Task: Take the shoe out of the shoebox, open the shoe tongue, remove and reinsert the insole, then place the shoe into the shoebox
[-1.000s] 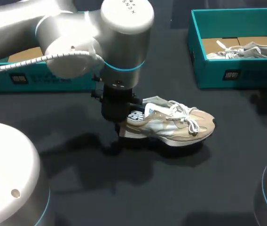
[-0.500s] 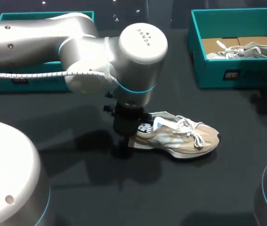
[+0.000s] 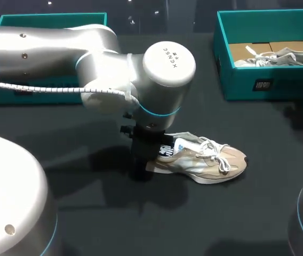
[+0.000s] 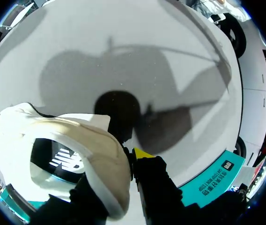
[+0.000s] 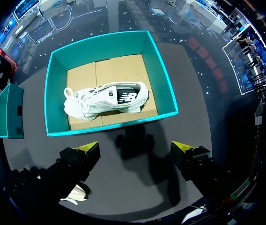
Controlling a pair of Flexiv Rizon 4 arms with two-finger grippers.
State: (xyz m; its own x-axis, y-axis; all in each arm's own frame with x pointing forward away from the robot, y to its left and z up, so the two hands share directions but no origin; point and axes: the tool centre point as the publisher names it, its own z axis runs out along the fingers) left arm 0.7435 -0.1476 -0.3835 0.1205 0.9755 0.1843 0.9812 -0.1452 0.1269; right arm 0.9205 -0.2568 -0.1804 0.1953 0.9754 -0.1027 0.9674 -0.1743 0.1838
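The beige shoe [image 3: 205, 160] lies on its sole on the dark table [image 3: 237, 213], a little below the middle of the head view; its long axis runs nearly from 9 o'clock to 3 o'clock, with the toe pointing to about 3 o'clock, tipped slightly toward 4, and the heel at 9 o'clock; the laces sit loose on top. The left arm [image 3: 87, 69] comes in from 9 o'clock and hangs its left gripper [image 3: 143, 165] straight down on the heel end. In the left wrist view the left gripper [image 4: 126, 164] pinches the padded heel collar of the beige shoe [image 4: 77, 140], one finger outside the heel with its yellow tip showing and the other inside the opening. The right shoebox [image 3: 258, 85] stands at about 1 o'clock, well apart from the beige shoe, with a white shoe [image 3: 279, 56] lying inside; the left shoebox [image 3: 53, 19] sits at 10 o'clock, mostly behind the arm. In the right wrist view the right gripper [image 5: 136, 149] is spread wide with nothing between its tips, and the right shoebox [image 5: 163, 70] with the white shoe [image 5: 107, 101] lies ahead of it.
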